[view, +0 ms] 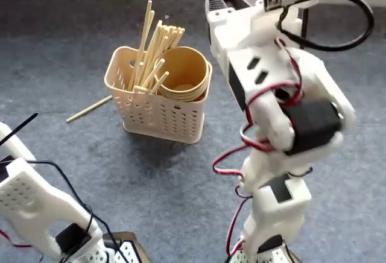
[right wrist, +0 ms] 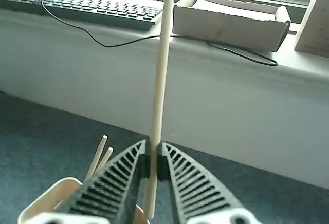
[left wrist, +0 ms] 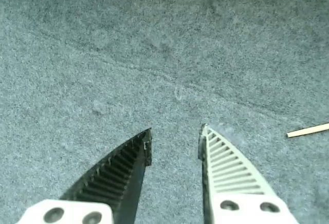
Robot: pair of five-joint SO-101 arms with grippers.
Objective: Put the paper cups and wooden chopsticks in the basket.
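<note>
Right pincer (right wrist: 153, 157) clamps chopstick (right wrist: 161, 70) near basket (right wrist: 46, 199); keyboard (right wrist: 82, 7), box (right wrist: 226, 23) behind.

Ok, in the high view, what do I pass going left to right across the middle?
Loose chopstick lying flat → bundle of chopsticks standing in the basket → stacked paper cups in the same basket → right arm.

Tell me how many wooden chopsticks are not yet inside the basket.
2. A loose chopstick lies on the carpet beside the basket; a held chopstick stands clamped in the right end effector. Others may be hidden.
</note>
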